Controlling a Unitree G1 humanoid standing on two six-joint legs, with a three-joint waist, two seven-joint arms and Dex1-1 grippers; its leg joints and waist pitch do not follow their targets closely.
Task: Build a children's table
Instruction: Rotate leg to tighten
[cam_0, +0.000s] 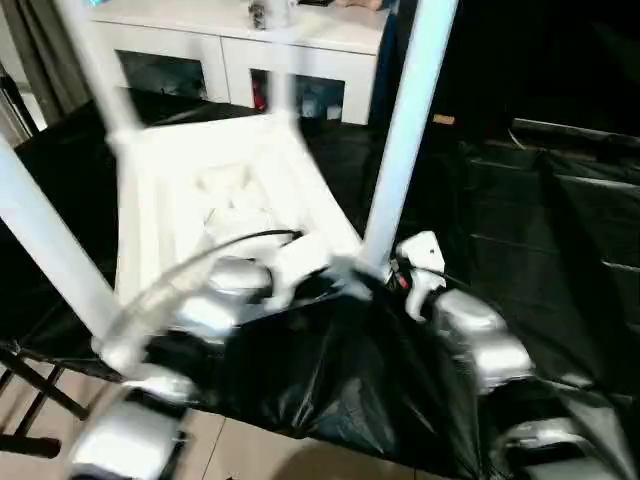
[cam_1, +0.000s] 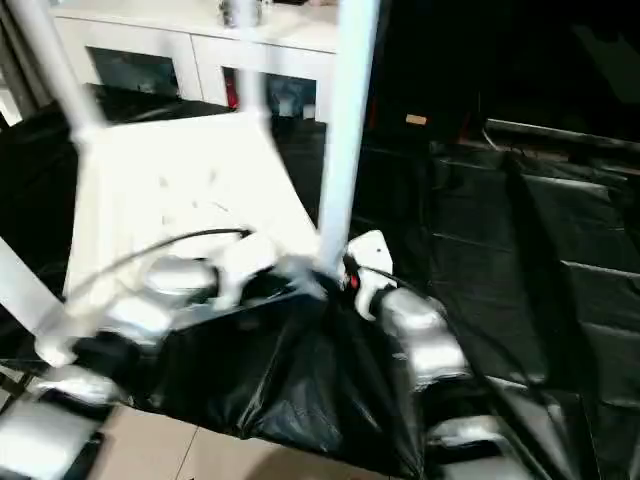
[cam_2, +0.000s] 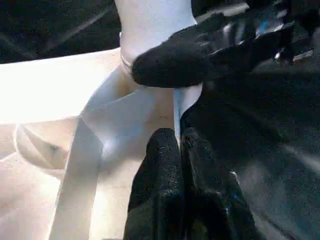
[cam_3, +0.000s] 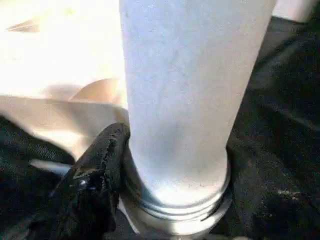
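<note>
The children's table lies upside down on black sheeting, its white underside (cam_0: 215, 195) facing up with white legs standing in the corner sockets. The near right leg (cam_0: 405, 130) rises beside both grippers. My left gripper (cam_2: 179, 137) is shut on the thin raised rim (cam_2: 175, 107) of the top, right by that leg's socket. My right gripper (cam_0: 382, 275) is closed around the base of this leg (cam_3: 180, 100), one black finger (cam_3: 97, 170) pressed against it just above the socket ring. Another leg (cam_0: 50, 250) slants up at the near left.
A white cabinet with glass doors (cam_0: 230, 50) stands behind the work. Black sheeting (cam_0: 520, 220) covers the work surface and stretches off to the right. Its front edge drops to pale floor (cam_0: 250, 450), with a black stand (cam_0: 30, 400) at the lower left.
</note>
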